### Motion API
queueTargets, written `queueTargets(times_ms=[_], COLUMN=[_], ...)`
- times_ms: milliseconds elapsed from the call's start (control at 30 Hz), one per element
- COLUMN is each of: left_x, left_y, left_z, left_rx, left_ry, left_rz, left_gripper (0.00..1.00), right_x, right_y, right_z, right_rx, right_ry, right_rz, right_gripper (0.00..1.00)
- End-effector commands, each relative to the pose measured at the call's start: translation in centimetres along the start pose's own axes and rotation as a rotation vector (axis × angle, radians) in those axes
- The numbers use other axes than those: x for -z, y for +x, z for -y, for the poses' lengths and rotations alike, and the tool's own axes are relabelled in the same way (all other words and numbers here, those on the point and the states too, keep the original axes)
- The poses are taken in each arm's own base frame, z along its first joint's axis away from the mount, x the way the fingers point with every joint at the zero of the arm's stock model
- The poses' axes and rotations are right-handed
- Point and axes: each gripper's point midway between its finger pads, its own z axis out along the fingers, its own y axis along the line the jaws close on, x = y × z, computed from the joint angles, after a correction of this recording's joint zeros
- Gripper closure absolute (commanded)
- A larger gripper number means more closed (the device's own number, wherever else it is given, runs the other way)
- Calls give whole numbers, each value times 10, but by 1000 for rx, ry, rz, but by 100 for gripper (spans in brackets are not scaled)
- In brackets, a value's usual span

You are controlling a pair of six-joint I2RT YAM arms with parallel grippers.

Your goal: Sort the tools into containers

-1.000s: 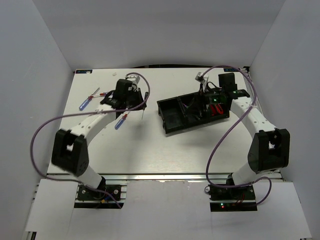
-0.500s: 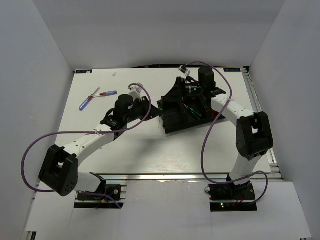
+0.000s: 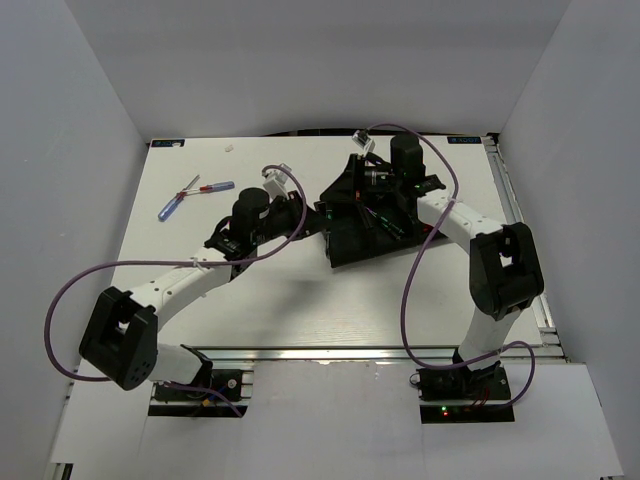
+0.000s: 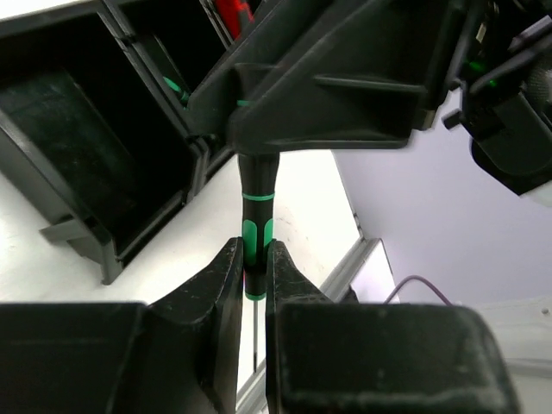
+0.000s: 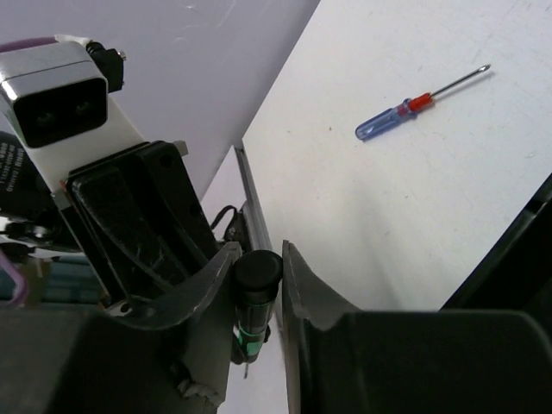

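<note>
A slim black screwdriver with green marks (image 4: 257, 207) hangs in the air between both grippers, just left of the black three-compartment tray (image 3: 380, 252). My left gripper (image 4: 253, 259) is shut on its green-banded lower handle, with the thin shaft pointing back past the fingers. My right gripper (image 5: 260, 254) is shut on the round black cap end (image 5: 259, 274). From above, the two grippers (image 3: 303, 214) (image 3: 345, 196) meet nose to nose over the tray's left end. Two blue-and-red screwdrivers (image 3: 172, 206) (image 3: 216, 186) lie crossed at the far left. Something red (image 4: 233, 12) lies in a far compartment.
The right arm (image 3: 440, 205) reaches across the tray and hides most of its compartments from above. One blue-and-red screwdriver (image 5: 388, 121) shows on the white table in the right wrist view. Grey walls close in the left, right and back sides.
My left arm carried the black screwdriver right, toward the tray. My right arm swung from the tray's middle compartment to its left end, and its open jaws closed on the screwdriver's cap.
</note>
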Motion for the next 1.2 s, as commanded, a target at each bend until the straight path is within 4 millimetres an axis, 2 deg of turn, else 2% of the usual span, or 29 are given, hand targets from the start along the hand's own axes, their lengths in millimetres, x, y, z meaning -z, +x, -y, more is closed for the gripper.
queueTargets(times_ms=[0, 33, 100, 133, 200, 233, 267, 300, 333, 367, 400, 433, 467, 500, 533, 567, 633, 700, 767, 900, 1033, 1100, 1133, 1167], left_x=[0, 0, 1, 2, 6, 8, 13, 16, 20, 27, 32, 36, 45, 49, 53, 59, 71, 82, 94, 115, 129, 129, 130, 132], left_y=[-17, -17, -17, -17, -18, -20, -24, -25, -28, -32, -35, -38, -35, -33, -35, -28, -29, -20, -24, -20, -26, -29, -31, -34], left_z=[27, 27, 27, 26, 23, 21, 24, 17, 15, 13, 11, 9, 2, -1, -8, -18, -28, -44, -59, -94, -128, -138, -142, -148], left_rx=[-24, -24, -32, -33, -33, -52, -70, -73, -114, -125, -141, -189, -200, -231, -266, -283, -294, -312, -320, -304, -245, -241, -253, -251], left_ry=[71, 72, 71, 67, 41, 28, 24, -21, -39, -79, -98, -115, -167, -183, -215, -260, -323, -397, -483, -651, -762, -779, -789, -804], left_rz=[34, 33, 36, 39, 52, 59, 76, 84, 95, 113, 124, 132, 117, 100, 100, 63, 61, 13, 25, -11, -52, -73, -81, -84], left_gripper=[100, 100, 97, 83, 66, 50, 44, 39, 30, 26, 21, 15, 2, 2, 2, 2, 2, 2, 2, 2, 2, 2, 2, 2], right_x=[-2, -2, -1, 0, 3, 4, 7, 10, 15, 21, 26, 31, 43, 49, 63, 70, 88, 106, 121, 129, 130, 129, 128, 128], right_y=[-3, -3, -4, -6, -8, -9, -13, -17, -19, -28, -29, -33, -43, -48, -55, -66, -79, -94, -103, -93, -79, -73, -71, -68], right_z=[-8, -9, -11, -13, -15, -15, -13, -8, -6, 4, 8, 14, 21, 26, 40, 40, 54, 68, 83, 125, 153, 163, 166, 171], right_rx=[21, 26, 50, 60, 105, 117, 142, 220, 227, 321, 288, 363, 382, 411, 453, 497, 610, 677, 752, 761, 732, 719, 716, 711], right_ry=[-23, -24, -24, -23, -19, -10, 10, 35, 69, 113, 153, 187, 244, 281, 358, 388, 473, 604, 704, 801, 838, 842, 844, 846], right_rz=[10, 9, 7, 6, 7, 1, 9, 12, 3, 19, 17, 14, 21, 25, 24, 35, 19, 6, -25, -125, -175, -194, -203, -211], right_gripper=[74, 85, 94, 98, 100, 100, 100, 100, 100, 100, 100, 100, 100, 100, 100, 100, 100, 100, 100, 100, 100, 96, 88, 85])
